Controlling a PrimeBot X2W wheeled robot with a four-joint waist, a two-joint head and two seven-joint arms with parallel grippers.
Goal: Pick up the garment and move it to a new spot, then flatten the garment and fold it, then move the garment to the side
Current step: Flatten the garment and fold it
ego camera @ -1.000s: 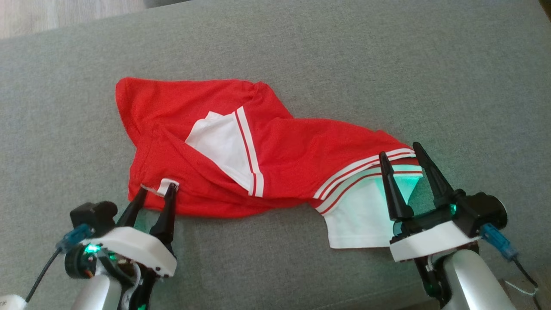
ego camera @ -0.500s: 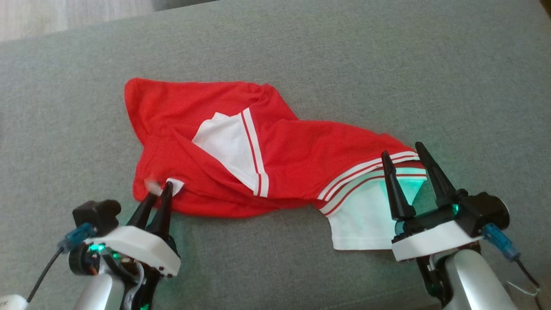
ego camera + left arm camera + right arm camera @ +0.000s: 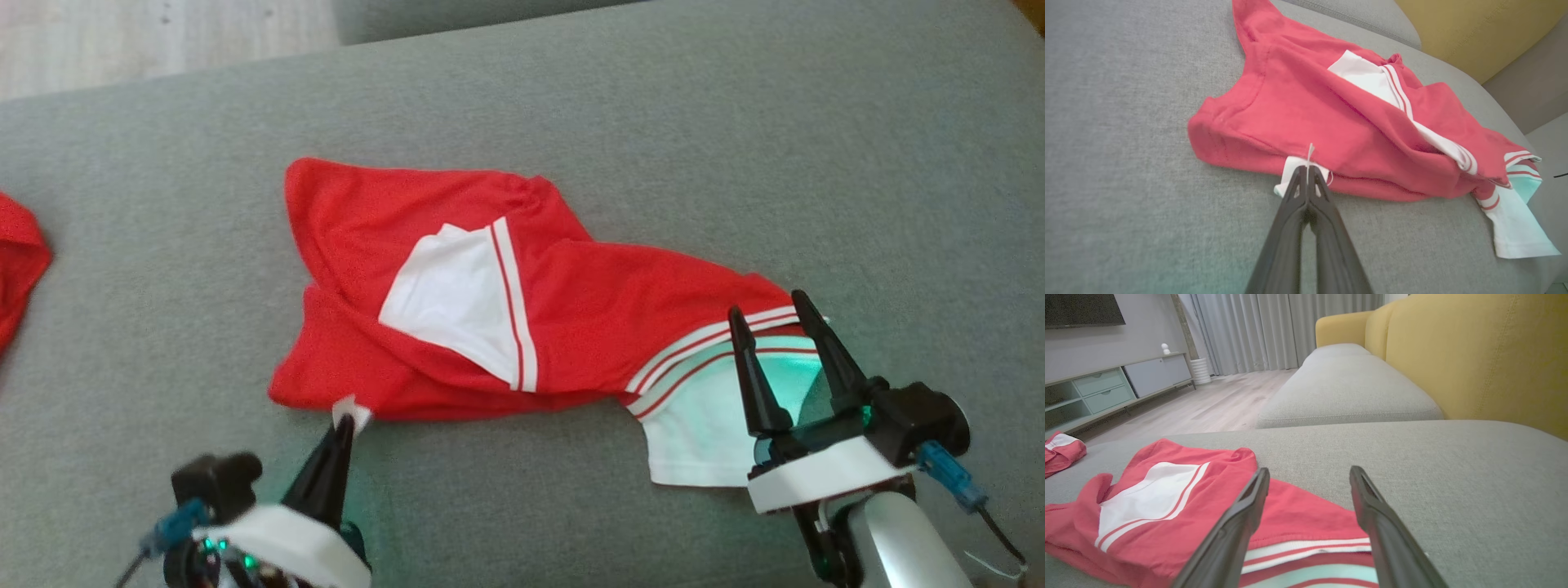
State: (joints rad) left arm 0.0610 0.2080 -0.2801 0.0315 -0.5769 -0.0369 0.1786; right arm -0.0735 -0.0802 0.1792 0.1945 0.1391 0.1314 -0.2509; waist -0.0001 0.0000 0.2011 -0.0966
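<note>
The left gripper (image 3: 344,421) is pinched tight on a small white label (image 3: 353,407) that sticks out of the near side of the garment (image 3: 604,302); in the left wrist view its two fingers meet, with the label between their tips; the right gripper (image 3: 770,314) stands wide, one finger on either side of the striped hem at the garment's right end, and whether the tips touch the cloth I cannot tell; a green glow falls on the white panel there.

The garment is red with white panels and red-and-white stripes; it lies crumpled on the grey seat cushion (image 3: 735,163), its long axis running from far left to near right, the white end pointing at the cushion's near edge.

Bare grey weave spreads wide toward the far edge and the right edge; a second red garment (image 3: 16,269) lies at the left, well apart; pale wood floor (image 3: 163,33) shows beyond the far edge; the right wrist view gives a yellow backrest (image 3: 1474,355), grey curtains (image 3: 1274,326) and a low cabinet (image 3: 1106,384).
</note>
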